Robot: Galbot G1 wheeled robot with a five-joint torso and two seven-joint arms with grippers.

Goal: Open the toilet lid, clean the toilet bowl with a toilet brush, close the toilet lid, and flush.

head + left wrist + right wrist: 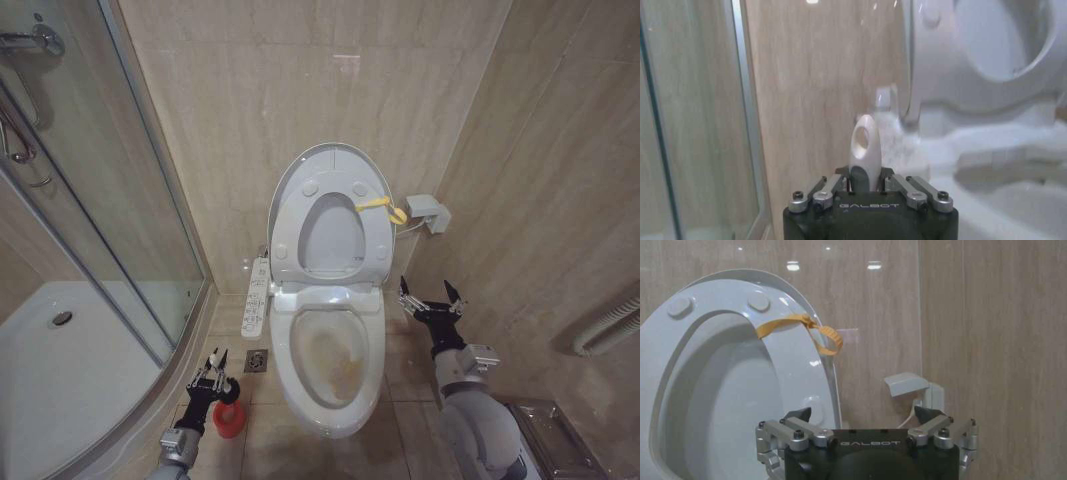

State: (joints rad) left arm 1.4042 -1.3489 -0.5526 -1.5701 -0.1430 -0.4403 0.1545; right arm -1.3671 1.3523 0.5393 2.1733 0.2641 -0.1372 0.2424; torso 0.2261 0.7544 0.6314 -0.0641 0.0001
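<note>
Low on the floor left of the toilet bowl (pixel 330 360), left gripper (pixel 216 362) over a red holder (pixel 229 418), jaws clamped on the white handle of the toilet brush (pixel 863 150). Bowl stained yellowish-brown inside, toilet lid (pixel 330 165) and seat (pixel 332 232) raised upright against the tiled wall behind the bowl, yellow strap (pixel 382 207) looped on the seat's edge. Right of the bowl, right gripper (pixel 431 298) raised, jaws wide apart, holding nothing.

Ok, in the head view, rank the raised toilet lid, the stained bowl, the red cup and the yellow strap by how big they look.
1. Toilet lid and toilet bowl: close in size, too alike to rank.
2. Red cup.
3. Yellow strap, smallest.
</note>
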